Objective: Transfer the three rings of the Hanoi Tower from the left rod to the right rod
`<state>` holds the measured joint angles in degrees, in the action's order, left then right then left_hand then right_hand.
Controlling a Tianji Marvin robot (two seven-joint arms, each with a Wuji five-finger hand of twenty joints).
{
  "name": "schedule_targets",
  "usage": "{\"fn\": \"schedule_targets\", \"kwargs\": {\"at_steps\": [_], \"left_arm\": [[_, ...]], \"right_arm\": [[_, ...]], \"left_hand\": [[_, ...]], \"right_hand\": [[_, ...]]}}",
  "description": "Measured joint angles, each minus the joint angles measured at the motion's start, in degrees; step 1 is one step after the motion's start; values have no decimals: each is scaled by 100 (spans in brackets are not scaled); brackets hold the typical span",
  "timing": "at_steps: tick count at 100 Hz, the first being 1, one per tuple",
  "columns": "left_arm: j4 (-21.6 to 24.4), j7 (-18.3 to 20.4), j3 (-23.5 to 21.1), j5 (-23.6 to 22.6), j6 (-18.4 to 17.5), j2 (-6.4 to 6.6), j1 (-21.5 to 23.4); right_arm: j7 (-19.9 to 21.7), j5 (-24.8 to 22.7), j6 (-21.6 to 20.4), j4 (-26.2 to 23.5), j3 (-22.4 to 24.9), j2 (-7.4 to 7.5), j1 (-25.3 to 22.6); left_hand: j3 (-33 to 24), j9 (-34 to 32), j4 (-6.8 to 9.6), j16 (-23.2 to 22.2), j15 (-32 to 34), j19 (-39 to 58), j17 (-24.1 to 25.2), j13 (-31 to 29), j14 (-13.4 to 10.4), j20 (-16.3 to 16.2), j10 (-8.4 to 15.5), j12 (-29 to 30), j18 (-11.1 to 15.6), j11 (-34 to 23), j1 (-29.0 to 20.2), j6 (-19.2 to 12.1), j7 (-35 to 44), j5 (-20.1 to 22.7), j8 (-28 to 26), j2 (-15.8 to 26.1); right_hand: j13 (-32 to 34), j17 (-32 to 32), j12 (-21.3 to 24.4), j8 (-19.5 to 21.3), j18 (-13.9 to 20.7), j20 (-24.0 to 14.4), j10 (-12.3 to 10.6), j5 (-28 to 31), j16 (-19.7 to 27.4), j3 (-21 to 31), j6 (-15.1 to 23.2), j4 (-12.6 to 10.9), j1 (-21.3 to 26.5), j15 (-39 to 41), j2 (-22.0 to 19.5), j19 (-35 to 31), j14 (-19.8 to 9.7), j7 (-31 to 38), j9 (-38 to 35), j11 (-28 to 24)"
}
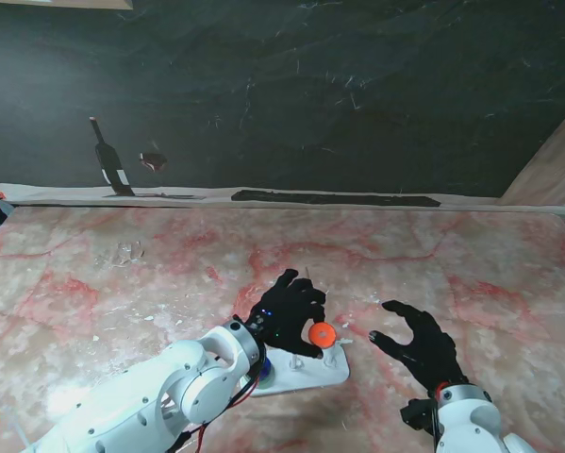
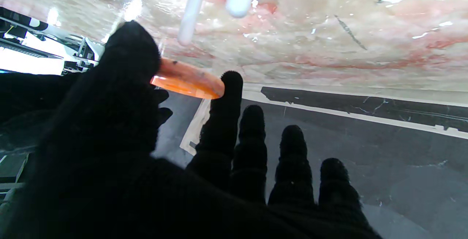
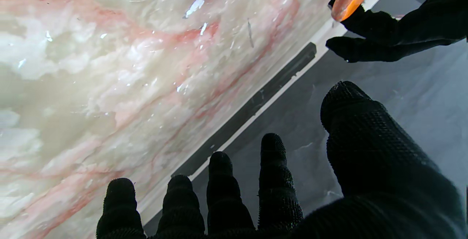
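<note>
Marbled pink and cream, the surface [image 1: 471, 264] runs back to a dark wall. At about twelve o'clock from the white base [image 1: 306, 373], the left hand [image 1: 287, 311] pinches an orange ring [image 1: 323, 333] between thumb and forefinger, the ring raised near the white rods. I judge a ring is mid-transfer; next it must be centred over the right rod and lowered. At four o'clock, the right hand [image 1: 419, 344] hovers with fingers spread, holding nothing. The left wrist view shows the pinch: thumb [image 2: 128, 71] and fingertip [image 2: 230, 83] on opposite edges. The stand view alone shows the base; other rings are partly hidden.
</note>
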<state>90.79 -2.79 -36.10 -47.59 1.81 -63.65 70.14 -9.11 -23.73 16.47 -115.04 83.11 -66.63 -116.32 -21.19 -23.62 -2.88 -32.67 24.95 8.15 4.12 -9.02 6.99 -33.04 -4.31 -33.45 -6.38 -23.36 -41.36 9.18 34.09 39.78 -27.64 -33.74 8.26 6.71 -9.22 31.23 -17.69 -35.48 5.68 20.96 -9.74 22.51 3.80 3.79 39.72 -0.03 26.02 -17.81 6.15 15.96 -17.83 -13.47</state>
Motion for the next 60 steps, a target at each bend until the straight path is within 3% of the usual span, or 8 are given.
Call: {"fn": "schedule_targets", "kwargs": {"at_steps": [21, 60], "left_arm": [[-371, -161, 294, 188, 19, -168, -291], [-668, -164, 514, 366, -14, -261, -548]], "right_arm": [[-35, 46, 1, 21, 28, -8, -24], [-62, 111, 2, 16, 30, -19, -41]], "left_hand": [[0, 0, 0, 0, 0, 0, 0, 0, 0, 0, 0, 0, 0, 0, -1, 0, 0, 0, 0, 0], [0, 0, 0, 0, 0, 0, 0, 0, 0, 0, 0, 0, 0, 0, -1, 0, 0, 0, 0, 1]], "right_hand": [[0, 0, -19, 0, 3, 0, 0, 0, 0, -60, 0, 0, 39, 0, -46, 0, 0, 0, 0, 0], [0, 0, -19, 0, 42, 1, 0, 0, 0, -119, 0, -35, 49, 0, -47, 2, 0, 0, 13, -1]]}}
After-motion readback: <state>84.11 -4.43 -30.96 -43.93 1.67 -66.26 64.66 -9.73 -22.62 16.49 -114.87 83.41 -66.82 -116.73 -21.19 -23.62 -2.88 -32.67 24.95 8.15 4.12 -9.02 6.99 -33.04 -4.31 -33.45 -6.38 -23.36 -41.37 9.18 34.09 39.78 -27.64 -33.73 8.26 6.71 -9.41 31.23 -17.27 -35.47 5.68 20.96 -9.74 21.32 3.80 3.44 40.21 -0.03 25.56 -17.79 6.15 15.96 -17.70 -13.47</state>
